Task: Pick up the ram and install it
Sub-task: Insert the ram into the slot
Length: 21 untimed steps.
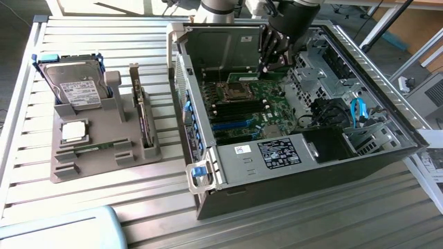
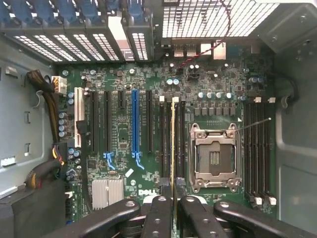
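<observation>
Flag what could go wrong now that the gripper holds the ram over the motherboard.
1. The ram sits in the gripper above closely spaced memory slots; a slight offset could press it onto a slot wall.
2. The open CPU socket lies right beside them; a dropped stick might hit its contacts.

The parts holder (image 1: 104, 127) lies at the exterior view's left of the computer case (image 1: 291, 189); inside, the ram (image 2: 173, 144) is held above slots beside the processor socket (image 2: 215, 157).
</observation>
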{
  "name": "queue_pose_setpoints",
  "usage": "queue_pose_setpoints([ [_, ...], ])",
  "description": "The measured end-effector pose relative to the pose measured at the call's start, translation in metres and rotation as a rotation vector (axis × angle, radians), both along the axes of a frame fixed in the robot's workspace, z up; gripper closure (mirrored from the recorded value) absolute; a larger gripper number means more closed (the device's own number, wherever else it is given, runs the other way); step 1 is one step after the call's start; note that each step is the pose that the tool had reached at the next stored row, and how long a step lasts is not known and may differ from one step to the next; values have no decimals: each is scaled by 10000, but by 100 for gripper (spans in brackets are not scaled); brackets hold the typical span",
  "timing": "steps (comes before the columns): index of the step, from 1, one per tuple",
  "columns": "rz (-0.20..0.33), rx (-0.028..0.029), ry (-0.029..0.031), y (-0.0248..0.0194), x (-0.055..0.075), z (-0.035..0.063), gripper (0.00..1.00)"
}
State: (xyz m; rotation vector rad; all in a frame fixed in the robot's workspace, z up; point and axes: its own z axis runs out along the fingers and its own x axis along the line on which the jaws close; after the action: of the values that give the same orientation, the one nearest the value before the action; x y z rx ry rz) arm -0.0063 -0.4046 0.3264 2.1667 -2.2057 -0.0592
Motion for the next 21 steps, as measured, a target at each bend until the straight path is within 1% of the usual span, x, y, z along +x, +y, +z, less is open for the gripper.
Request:
queue_pose_setpoints([
  [2,-31,-23,1,0,-18,-66,87],
  [5,-73,-31,0,0,-42,-152,87],
  [12,-128,-37,0,-1,-76,-279,87],
  [21,-189,-37,0,-21,-79,-447,87],
])
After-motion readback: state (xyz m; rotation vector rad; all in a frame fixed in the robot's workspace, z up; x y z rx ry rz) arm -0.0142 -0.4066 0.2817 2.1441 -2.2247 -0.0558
